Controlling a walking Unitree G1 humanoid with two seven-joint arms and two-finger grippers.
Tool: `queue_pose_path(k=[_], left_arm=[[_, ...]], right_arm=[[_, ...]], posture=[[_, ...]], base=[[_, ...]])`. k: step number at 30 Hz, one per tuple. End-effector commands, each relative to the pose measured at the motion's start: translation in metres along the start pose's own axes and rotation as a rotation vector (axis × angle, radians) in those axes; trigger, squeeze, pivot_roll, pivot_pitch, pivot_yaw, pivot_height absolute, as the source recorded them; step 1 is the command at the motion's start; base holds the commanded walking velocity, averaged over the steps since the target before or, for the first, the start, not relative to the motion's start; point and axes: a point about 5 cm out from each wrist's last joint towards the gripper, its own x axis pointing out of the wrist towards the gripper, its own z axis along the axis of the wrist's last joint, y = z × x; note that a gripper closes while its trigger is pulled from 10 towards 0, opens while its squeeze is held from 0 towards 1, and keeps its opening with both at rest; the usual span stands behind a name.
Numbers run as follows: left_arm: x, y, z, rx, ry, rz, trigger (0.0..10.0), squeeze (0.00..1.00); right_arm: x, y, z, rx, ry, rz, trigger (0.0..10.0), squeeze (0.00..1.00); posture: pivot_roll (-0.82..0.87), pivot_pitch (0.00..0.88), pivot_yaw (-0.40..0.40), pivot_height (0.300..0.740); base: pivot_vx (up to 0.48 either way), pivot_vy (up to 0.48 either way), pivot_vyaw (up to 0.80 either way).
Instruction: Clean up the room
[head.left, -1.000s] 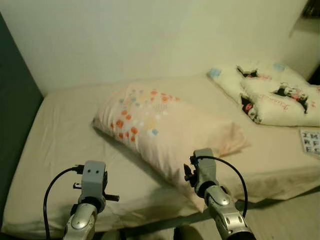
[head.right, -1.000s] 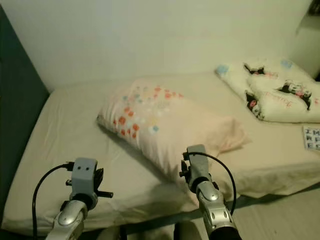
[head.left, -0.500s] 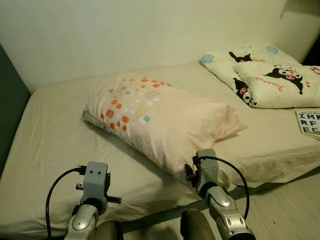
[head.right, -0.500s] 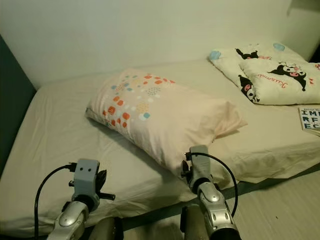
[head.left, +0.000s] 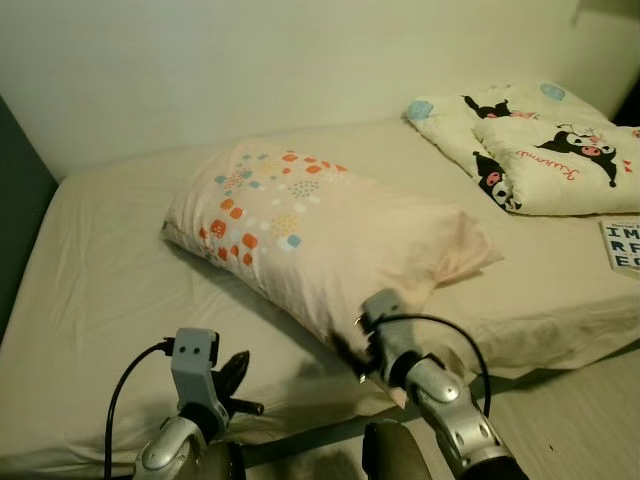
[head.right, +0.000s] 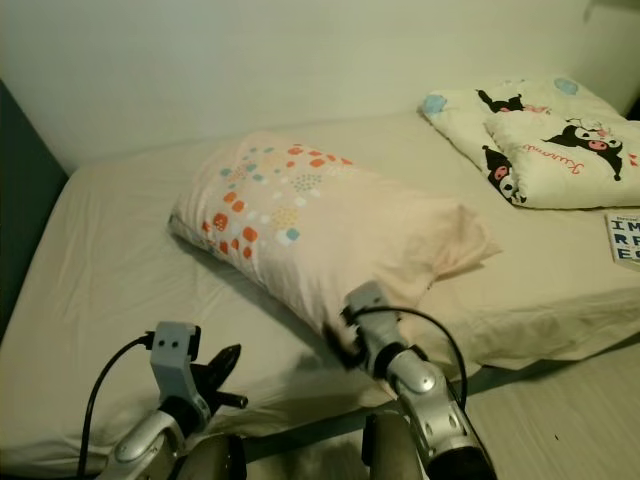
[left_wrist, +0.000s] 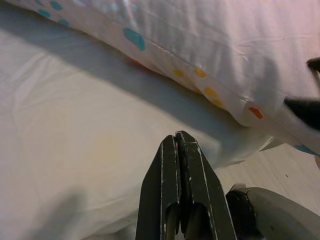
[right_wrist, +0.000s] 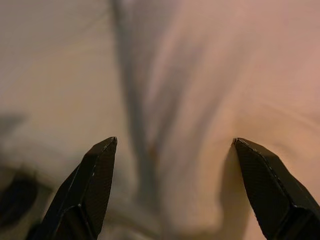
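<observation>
A large peach pillow (head.left: 320, 230) with orange and blue dots lies at a slant across the middle of the bed (head.left: 110, 290). My right gripper (right_wrist: 172, 145) is open, its fingers (right_wrist: 95, 172) spread wide right against the pillow's near corner (head.left: 345, 335). My left gripper (left_wrist: 176, 142) is shut and empty, low over the sheet near the bed's front edge (head.left: 232, 368), to the left of the pillow.
A folded cartoon-print blanket (head.left: 540, 150) lies at the bed's far right, with a lettered book or card (head.left: 625, 245) just in front of it. A pale wall runs behind the bed and a dark panel (head.left: 20, 220) closes the left side. Floor (head.left: 580, 420) shows at lower right.
My right arm has reached forward, so its gripper now meets the pillow's near corner. The left gripper has tipped forward and shows its fingers. The camera has shifted slightly.
</observation>
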Motion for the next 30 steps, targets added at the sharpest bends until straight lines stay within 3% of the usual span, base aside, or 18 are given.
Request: queue_pose_path(k=[1, 9, 13, 17, 18, 19, 21, 22, 28, 30], left_arm=[[-0.004, 0.0, -0.002, -0.022, 0.023, -0.025, 10.0, 0.0], [-0.008, -0.011, 0.001, -0.119, 0.008, -0.131, 10.0, 0.0], [-0.009, -0.015, 0.003, -0.115, 0.001, -0.17, 10.0, 0.0], [-0.008, -0.023, 0.007, -0.085, -0.009, -0.23, 10.0, 0.0], [-0.007, -0.024, 0.008, -0.083, -0.013, -0.232, 10.0, 0.0], [-0.006, -0.024, 0.009, -0.082, -0.015, -0.231, 10.0, 0.0], [-0.006, -0.024, 0.009, -0.082, -0.015, -0.231, 10.0, 0.0], [-0.006, -0.024, 0.009, -0.082, -0.016, -0.23, 10.0, 0.0], [-0.006, -0.025, 0.011, -0.071, -0.019, -0.234, 10.0, 0.0], [-0.008, -0.024, 0.014, -0.07, -0.03, -0.224, 10.0, 0.0]], right_arm=[[-0.003, 0.0, -0.005, -0.056, 0.061, 0.035, 10.0, 1.0], [-0.01, -0.033, -0.007, -0.29, 0.296, 0.032, 10.0, 1.0], [-0.009, -0.036, -0.009, -0.336, 0.34, 0.023, 10.0, 1.0], [0.003, -0.045, -0.022, -0.431, 0.4, -0.098, 10.0, 1.0], [0.008, -0.043, -0.024, -0.419, 0.39, -0.114, 10.0, 0.93], [0.012, -0.041, -0.026, -0.4, 0.383, -0.112, 10.0, 0.15], [0.012, -0.041, -0.026, -0.4, 0.383, -0.112, 10.0, 0.15], [0.015, -0.038, -0.028, -0.383, 0.38, -0.1, 10.0, 0.0], [0.02, -0.035, -0.029, -0.388, 0.381, -0.104, 10.0, 0.0], [0.023, -0.038, -0.024, -0.379, 0.366, -0.137, 0.8, 0.0]], posture=[[-0.03, 0.108, -0.012, 0.606], [-0.04, 0.111, -0.018, 0.606], [-0.05, 0.116, -0.019, 0.606], [-0.04, 0.125, -0.02, 0.606], [-0.05, 0.131, -0.019, 0.606], [-0.04, 0.134, -0.018, 0.606], [-0.04, 0.134, -0.018, 0.606], [-0.04, 0.138, -0.02, 0.606], [-0.02, 0.148, -0.034, 0.606], [-0.01, 0.149, -0.041, 0.606]], base=[[0.0, 0.0, 0.0], [0.0, 0.0, 0.0], [0.0, 0.0, 0.0], [0.0, 0.0, 0.0], [0.0, 0.0, 0.0], [0.0, 0.0, 0.0], [0.0, 0.0, 0.0], [0.0, 0.0, 0.0], [0.0, 0.0, 0.0], [0.0, 0.0, 0.0]])
